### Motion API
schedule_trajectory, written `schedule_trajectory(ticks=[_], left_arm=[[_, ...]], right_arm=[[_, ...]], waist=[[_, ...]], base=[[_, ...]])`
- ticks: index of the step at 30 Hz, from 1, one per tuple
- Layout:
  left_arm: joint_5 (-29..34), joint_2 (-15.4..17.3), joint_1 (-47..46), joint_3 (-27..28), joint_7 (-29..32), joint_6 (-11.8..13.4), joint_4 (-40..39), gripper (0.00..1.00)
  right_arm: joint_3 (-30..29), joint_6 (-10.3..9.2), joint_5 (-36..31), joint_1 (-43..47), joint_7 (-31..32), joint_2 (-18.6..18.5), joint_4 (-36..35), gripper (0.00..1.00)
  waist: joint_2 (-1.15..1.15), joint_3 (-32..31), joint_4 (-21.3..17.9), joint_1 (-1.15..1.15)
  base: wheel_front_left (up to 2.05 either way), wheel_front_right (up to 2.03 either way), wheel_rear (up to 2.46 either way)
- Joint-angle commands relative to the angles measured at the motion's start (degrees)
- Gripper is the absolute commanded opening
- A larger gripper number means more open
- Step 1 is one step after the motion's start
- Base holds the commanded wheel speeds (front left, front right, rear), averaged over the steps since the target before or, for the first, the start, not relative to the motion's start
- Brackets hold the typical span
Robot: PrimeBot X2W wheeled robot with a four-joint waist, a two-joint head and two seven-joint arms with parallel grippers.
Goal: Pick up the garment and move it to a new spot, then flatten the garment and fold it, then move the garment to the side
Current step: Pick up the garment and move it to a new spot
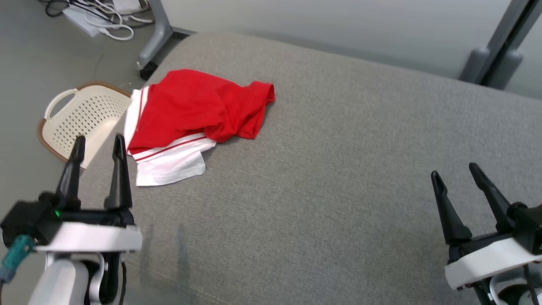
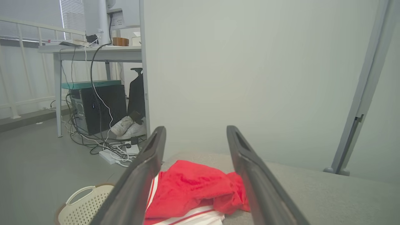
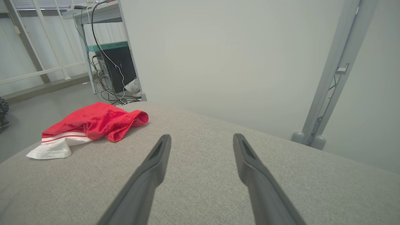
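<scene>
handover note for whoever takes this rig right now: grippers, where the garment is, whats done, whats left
Left gripper: open, holding nothing, poised just short of the garment.
Right gripper: open, holding nothing, over the bare right part of the grey padded surface.
Garment: red and white, bunched up at the far left corner of the surface, close to its left edge. A cream basket sits on the floor beside that edge.
Done: nothing visible; the garment is neither flat nor folded.
Left: pick it up and move it to a new spot, flatten it, fold it, move it to the side.
</scene>
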Motion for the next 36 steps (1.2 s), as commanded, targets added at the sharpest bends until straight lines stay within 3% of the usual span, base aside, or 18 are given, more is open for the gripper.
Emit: schedule_trajectory(ticks=[1, 7, 20, 29, 34, 35, 36], left_arm=[[0.1, 0.2, -1.2, 0.4, -0.2, -0.2, 0.2, 1.0], [-1.4, 0.1, -10.3, 1.8, -0.4, -2.6, 5.7, 1.0], [-7.3, -1.0, -23.5, 0.2, 0.8, -9.5, 29.7, 1.0], [-10.8, -0.4, -30.6, -3.9, 2.3, -11.0, 43.9, 1.0], [-14.9, 0.9, -31.8, -7.8, 5.2, -11.0, 47.0, 1.0], [-15.1, 1.5, -31.8, -8.3, 4.7, -11.0, 47.5, 0.48], [-15.6, 1.9, -31.7, -8.6, 4.1, -11.0, 47.9, 0.06]], right_arm=[[-0.3, -0.02, -0.4, -0.9, 0.2, -0.5, -0.5, 1.0], [-0.6, -0.02, -1.3, -3.9, 1.8, -1.4, -3.5, 1.0], [-1.3, -0.02, -2.2, -8.2, 1.5, -1.7, -4.8, 1.0], [-0.7, -0.02, -1.7, -10.1, 1.2, -2.1, -3.8, 1.0], [-0.3, -0.02, -1.7, -10.2, 0.4, -1.7, -3.2, 1.0], [-0.2, -0.02, -1.6, -10.2, 0.1, -1.7, -2.9, 1.0], [-0.1, -0.02, -1.5, -10.1, -0.2, -1.6, -2.6, 1.0]], waist=[[0.0, 3.0, -1.8, 0.0], [0.0, 10.1, -4.7, 0.0], [0.0, 19.2, -7.7, 0.0], [0.0, 20.9, -8.2, 0.0], [0.0, 20.2, -9.1, 0.0], [0.0, 19.8, -9.3, 0.0], [0.0, 19.5, -9.6, 0.0]], base=[[0.0, 0.0, 0.0], [0.0, 0.0, 0.0], [0.0, 0.0, 0.0], [0.0, 0.0, 0.0], [0.0, 0.0, 0.0], [0.0, 0.0, 0.0], [0.0, 0.0, 0.0]])
